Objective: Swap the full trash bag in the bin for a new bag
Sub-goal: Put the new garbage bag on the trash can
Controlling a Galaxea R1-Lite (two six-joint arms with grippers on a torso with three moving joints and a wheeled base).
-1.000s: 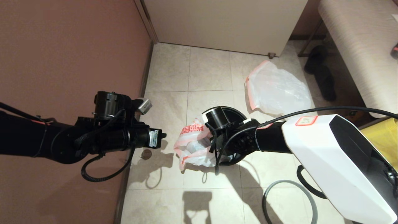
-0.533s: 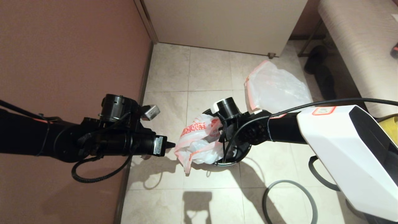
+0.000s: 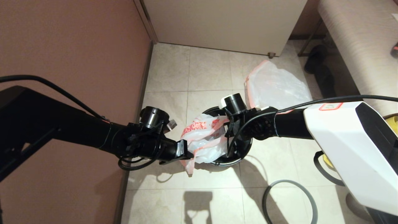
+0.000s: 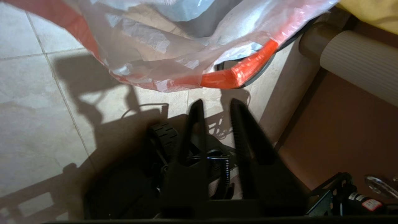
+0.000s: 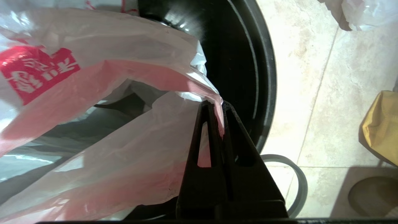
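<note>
The new bag (image 3: 202, 140), translucent white with red characters and a pink hem, hangs over the near-left side of the black bin (image 3: 239, 155). My right gripper (image 5: 217, 105) is over the bin (image 5: 245, 62), shut on the new bag's (image 5: 102, 102) pink hem. My left gripper (image 4: 216, 104) is open with nothing between its fingers, just short of the bag's orange-pink hem (image 4: 236, 74); in the head view it (image 3: 188, 153) reaches the bag's left edge. The full trash bag (image 3: 276, 88) lies on the floor behind the bin.
A grey hoop (image 3: 289, 199) lies on the tiles at the front right. A brown wall (image 3: 77, 56) runs along the left, a white door (image 3: 224, 21) stands at the back, a bench (image 3: 363, 46) and dark shoes (image 3: 321, 74) at the right. A yellow fabric bag (image 5: 382, 124) sits right of the bin.
My left arm has swung right and down to the bag's left edge, and its jaws have parted. My right gripper has closed on the hem and drawn it back across the bin.
</note>
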